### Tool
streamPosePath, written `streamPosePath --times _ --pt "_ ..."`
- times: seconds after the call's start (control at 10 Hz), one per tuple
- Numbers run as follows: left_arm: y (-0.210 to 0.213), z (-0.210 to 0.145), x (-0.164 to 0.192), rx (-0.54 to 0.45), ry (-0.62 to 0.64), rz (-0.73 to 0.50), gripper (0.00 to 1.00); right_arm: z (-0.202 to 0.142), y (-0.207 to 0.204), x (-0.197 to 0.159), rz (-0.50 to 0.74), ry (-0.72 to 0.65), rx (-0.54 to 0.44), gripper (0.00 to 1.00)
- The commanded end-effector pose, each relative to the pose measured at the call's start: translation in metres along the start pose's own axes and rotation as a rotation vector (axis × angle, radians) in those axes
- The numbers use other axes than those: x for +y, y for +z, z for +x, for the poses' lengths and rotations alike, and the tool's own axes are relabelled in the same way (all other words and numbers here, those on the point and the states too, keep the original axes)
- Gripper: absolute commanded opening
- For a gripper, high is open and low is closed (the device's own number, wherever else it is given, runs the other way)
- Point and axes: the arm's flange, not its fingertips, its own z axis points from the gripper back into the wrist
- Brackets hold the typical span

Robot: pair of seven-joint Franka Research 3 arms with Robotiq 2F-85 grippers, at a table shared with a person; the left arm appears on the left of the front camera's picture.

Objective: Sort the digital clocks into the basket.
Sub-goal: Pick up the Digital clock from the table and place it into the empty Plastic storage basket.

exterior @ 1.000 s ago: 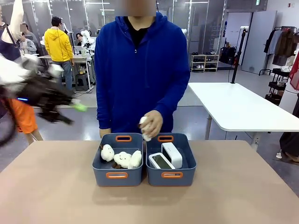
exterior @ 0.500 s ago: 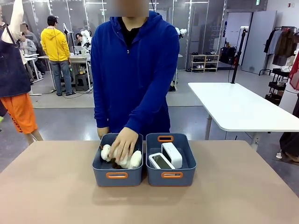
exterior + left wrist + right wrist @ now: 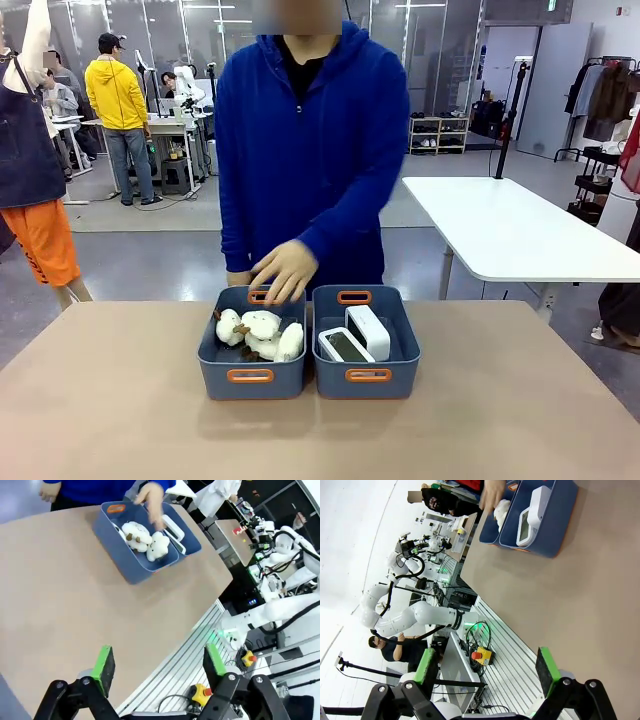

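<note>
Lying in basket (image 3: 400, 350), 2 digital clocks (image 3: 356, 338) far from jaws.

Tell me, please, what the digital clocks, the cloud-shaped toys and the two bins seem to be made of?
Digital clocks: probably hard plastic, smooth glossy white shells around dark grey screens.
Cloud-shaped toys: likely plush fabric, soft matte cream bodies with brown feet.
Bins: apparently moulded plastic, even matte blue-grey walls with orange-rimmed handle slots.

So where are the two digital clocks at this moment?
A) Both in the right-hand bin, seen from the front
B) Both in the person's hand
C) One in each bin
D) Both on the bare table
A: both digital clocks sit together in the right-hand basket, while the plush toys lie in the other bin under the person's hand.
</note>
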Motion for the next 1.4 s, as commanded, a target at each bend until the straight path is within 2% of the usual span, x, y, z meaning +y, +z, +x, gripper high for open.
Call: streamPosePath --times 0.0,1.3 --pt "-0.015 0.0112 -0.0091 0.036 0.036 -0.017 0.9 -0.002 -0.0008 0.0011 0.0 0.022 0.004 1.0" --pt "-0.015 0.0112 -0.0091 0.036 0.036 -0.017 0.9 -0.002 -0.0008 0.0011 0.0 0.022 0.004 1.0"
